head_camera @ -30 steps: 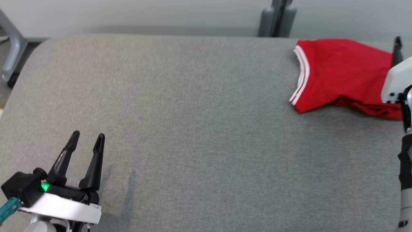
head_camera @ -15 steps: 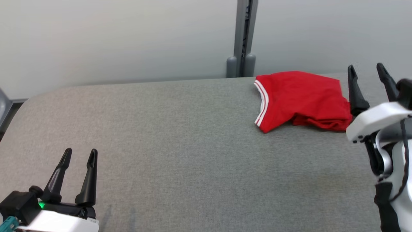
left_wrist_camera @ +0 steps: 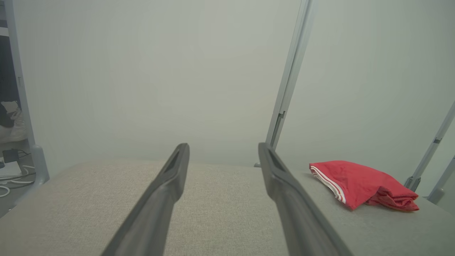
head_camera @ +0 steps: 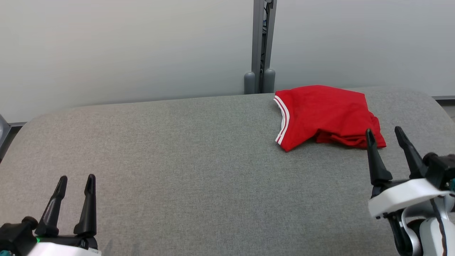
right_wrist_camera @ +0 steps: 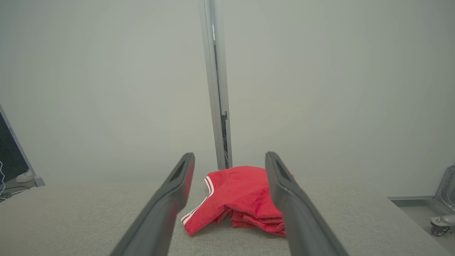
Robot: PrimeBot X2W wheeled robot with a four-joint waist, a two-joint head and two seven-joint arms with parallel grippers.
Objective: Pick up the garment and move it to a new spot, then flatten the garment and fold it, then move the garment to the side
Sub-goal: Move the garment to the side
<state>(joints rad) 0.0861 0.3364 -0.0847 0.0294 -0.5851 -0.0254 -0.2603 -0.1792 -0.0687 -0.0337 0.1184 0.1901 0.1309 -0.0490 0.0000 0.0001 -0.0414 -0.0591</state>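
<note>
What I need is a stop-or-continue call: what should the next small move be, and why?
Probably draw the right gripper back toward rest. The red garment lies folded at the far right of the table, and the right gripper and the left gripper are both open and hold nothing, so the task looks done.

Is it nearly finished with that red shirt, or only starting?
Nearly finished, by the look of it. The red garment lies folded in layers at the far right of the grey table. Nothing is in hand: the left gripper and right gripper are open, empty, clear of it. Little seems left.
</note>
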